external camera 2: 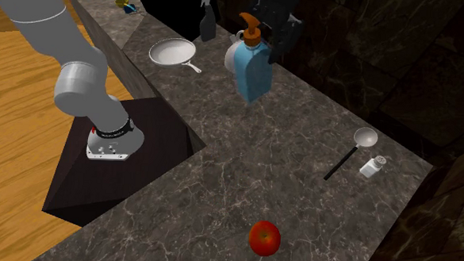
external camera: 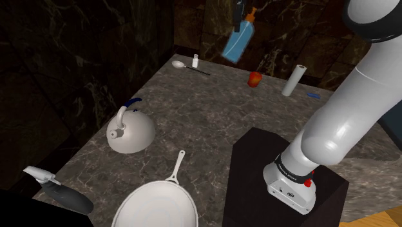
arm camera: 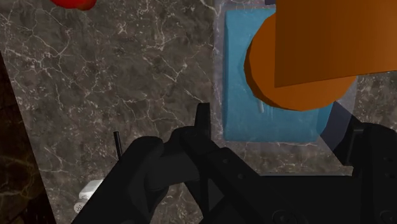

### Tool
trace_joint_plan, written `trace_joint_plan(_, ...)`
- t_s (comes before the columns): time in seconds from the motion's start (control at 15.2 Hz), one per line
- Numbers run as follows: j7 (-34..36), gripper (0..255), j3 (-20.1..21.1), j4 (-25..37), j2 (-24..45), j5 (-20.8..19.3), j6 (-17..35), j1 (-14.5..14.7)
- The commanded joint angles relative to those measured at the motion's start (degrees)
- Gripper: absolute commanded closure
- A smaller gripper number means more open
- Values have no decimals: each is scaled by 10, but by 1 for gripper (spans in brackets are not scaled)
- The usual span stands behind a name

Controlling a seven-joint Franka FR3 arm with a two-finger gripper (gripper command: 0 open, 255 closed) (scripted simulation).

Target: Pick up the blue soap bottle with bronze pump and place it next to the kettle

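The blue soap bottle (external camera: 237, 41) with its orange-brown pump hangs tilted in the air above the far end of the dark marble counter (external camera: 212, 122). My black gripper (external camera: 243, 15) is shut on it near the pump. In the second exterior view the bottle (external camera 2: 252, 69) hangs under the gripper (external camera 2: 269, 27) and covers most of a white shape (external camera 2: 231, 56) behind it. The wrist view has the blue body (arm camera: 254, 95) and the pump (arm camera: 318, 57) clasped between my fingers (arm camera: 203, 130). The pale kettle (external camera: 131, 132) with a blue handle stands at the counter's left edge in the shoulder view.
A white frying pan (external camera: 158, 205) and a spray bottle (external camera: 59, 191) lie near the kettle. At the far end are a red fruit (external camera: 255, 78), a white roll (external camera: 294, 80), a spoon (external camera: 188, 67) and a shaker (external camera: 195, 61). The dark stand (external camera: 283, 187) is at lower right.
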Motion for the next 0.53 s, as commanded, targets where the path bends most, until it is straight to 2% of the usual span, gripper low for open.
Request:
trace_joint_plan(0.0, 28, 255, 13, 5, 7, 6, 0, 14)
trace_joint_plan(0.46, 112, 255, 52, 60, 60, 29, -8, 56)
